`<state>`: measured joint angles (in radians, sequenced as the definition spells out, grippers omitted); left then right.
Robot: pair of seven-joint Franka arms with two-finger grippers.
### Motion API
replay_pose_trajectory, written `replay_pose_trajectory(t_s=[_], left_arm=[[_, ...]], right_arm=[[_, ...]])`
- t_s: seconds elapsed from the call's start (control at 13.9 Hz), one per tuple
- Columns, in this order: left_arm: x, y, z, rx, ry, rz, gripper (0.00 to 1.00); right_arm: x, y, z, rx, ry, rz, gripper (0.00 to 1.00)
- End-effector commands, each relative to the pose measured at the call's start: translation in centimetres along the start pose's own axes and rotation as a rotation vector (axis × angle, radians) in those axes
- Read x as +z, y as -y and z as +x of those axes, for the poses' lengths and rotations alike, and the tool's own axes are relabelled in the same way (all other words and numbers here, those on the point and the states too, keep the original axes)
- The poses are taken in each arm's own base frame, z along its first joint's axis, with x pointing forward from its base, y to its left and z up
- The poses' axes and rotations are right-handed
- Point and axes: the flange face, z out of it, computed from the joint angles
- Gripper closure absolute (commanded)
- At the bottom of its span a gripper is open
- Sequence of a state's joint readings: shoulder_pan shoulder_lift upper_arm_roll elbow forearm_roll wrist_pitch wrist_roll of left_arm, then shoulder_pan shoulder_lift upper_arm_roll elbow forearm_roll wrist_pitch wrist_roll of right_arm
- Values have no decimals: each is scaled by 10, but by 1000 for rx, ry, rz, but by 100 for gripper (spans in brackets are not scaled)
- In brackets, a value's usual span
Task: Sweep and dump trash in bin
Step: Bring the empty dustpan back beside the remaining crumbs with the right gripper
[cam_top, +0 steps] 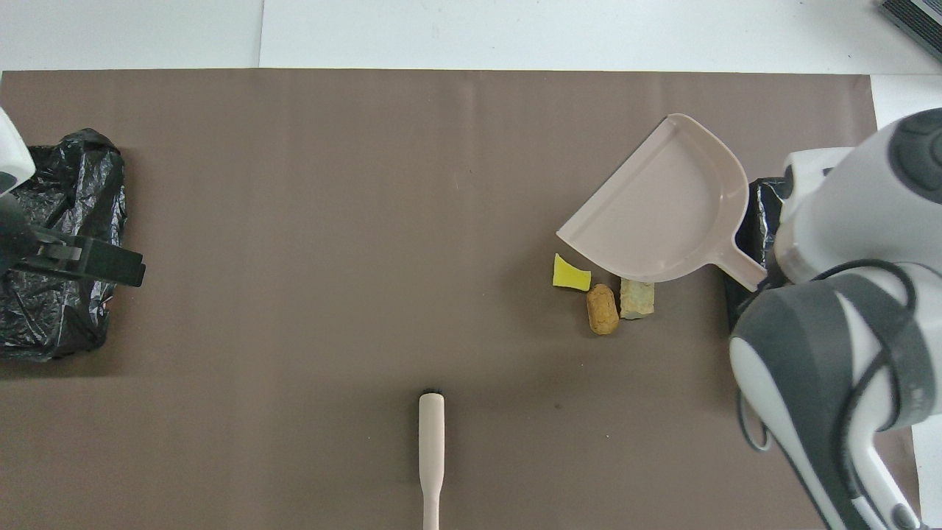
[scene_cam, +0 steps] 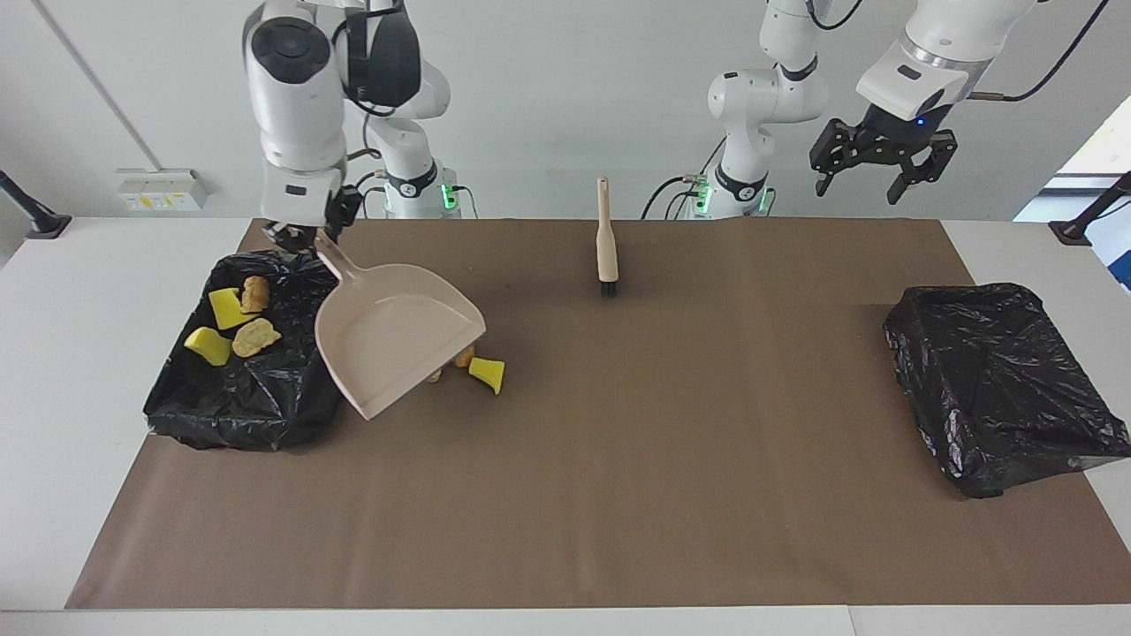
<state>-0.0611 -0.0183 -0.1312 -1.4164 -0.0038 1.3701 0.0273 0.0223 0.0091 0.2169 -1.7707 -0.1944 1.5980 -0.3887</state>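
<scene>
right gripper (scene_cam: 296,237) clamped on dustpan (scene_cam: 393,340) handle | left gripper (scene_cam: 879,168) held apart – idle | risk: three trash chunks (cam_top: 603,291) scattered if dustpan lip is lowered onto them

1. The dustpan (scene_cam: 389,340), held below the right gripper's fingers (scene_cam: 305,237), looks like smooth pink plastic with a soft sheen.
2. The bin (scene_cam: 256,397) beside those fingers is lined with crinkled, glossy black plastic film.
3. The trash (scene_cam: 488,373) looks porous and matt: yellow pieces sponge-like, brown ones bread-like.
4. The surface (scene_cam: 618,459) carries a matt brown paper-like sheet.
5. The brush (scene_cam: 605,238) handle looks smooth, pale and matt.
</scene>
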Motion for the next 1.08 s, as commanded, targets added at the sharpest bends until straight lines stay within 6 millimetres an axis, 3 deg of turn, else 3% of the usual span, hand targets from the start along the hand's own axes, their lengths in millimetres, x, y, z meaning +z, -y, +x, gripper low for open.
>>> replay_pose_trajectory(t_s=[0.0,0.29,0.43,0.58,0.79,1.01], left_arm=[[-2,2,-5,-4,-5,4,0],[-3,1,-5,-1,-5,6,0],[-4,2,-6,-6,-6,6,0],[-4,2,-5,-6,-8,6,0],[-2,0,-6,-1,1,6,0],[-2,1,-6,-3,4,6,0]], right_arm=[[30,55,67,247,-56,58,100],[40,153,134,485,-141,205,100],[57,202,171,606,-147,251,100],[62,237,205,699,-142,278,100],[76,265,233,789,-161,319,100],[95,283,242,804,-148,326,100]])
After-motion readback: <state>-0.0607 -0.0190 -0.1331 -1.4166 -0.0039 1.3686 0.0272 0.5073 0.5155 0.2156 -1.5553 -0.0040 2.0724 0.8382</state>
